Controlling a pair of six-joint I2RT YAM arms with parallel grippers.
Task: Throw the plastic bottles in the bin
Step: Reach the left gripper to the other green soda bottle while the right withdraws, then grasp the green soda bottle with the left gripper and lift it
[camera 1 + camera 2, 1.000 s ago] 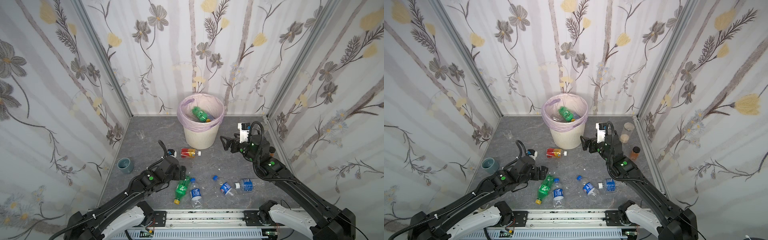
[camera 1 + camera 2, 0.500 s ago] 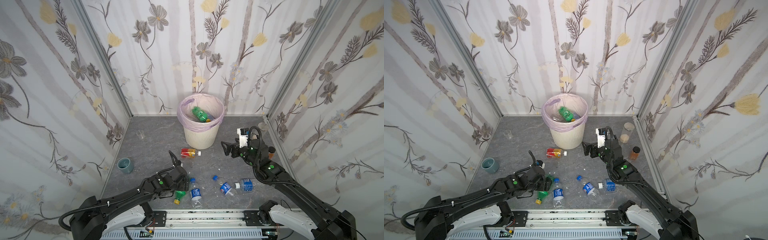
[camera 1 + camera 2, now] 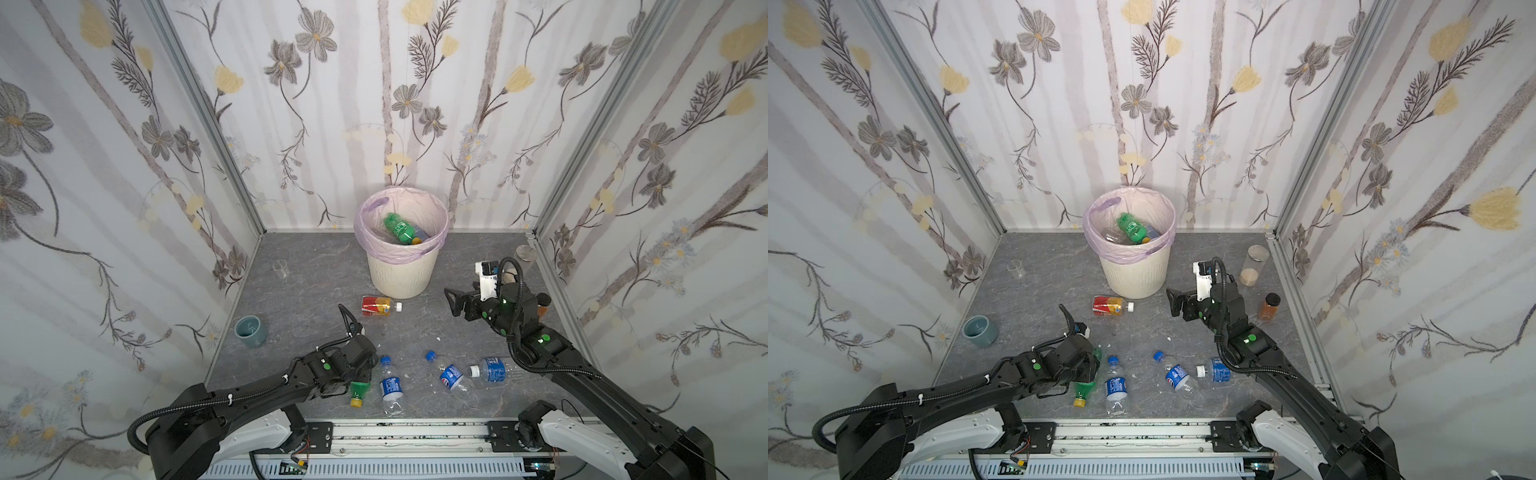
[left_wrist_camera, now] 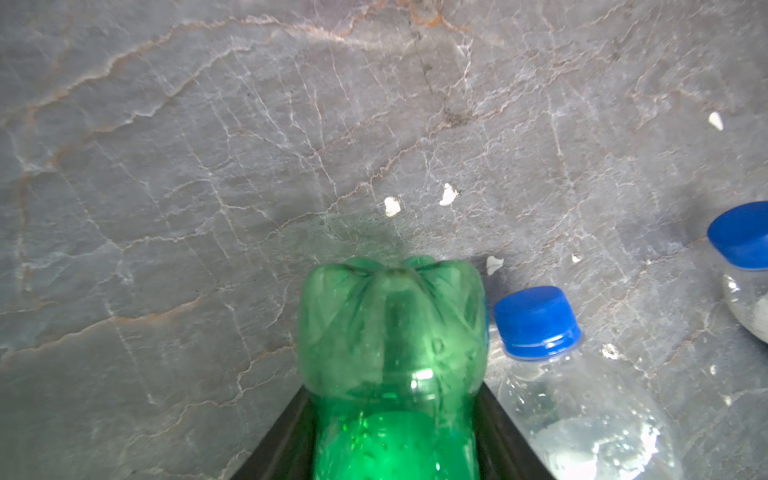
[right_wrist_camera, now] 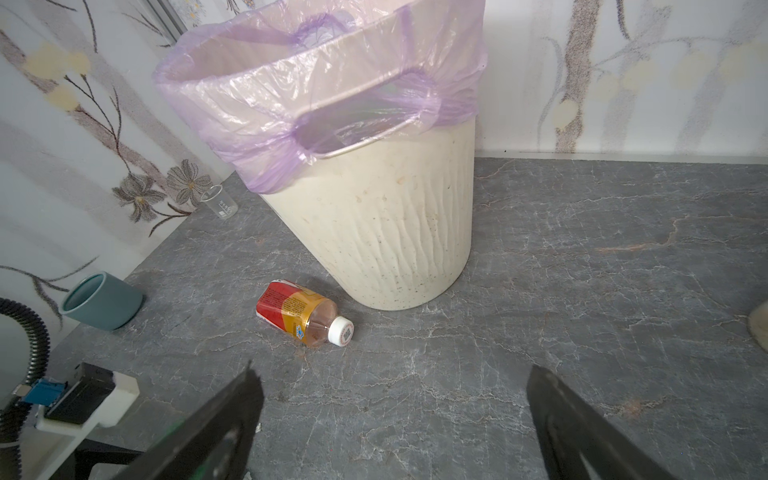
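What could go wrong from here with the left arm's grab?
1. The left end effector grips the green bottle, a smooth round body; it may slip or crumple on the lift.
2. The blue-capped bottle lies right beside one finger and could get dragged.
3. The right end effector hovers open near the bin; the arms might clash there.

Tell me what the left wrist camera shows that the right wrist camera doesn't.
Left wrist only: the green bottle gripped by the left gripper, a blue-capped bottle beside it, a second farther off, and white crumbs. Right wrist only: the bin, the red-and-yellow bottle lying at its foot, a cup, a beaker, and the open, empty right gripper. Both: the grey table, each with its own gripper in frame.
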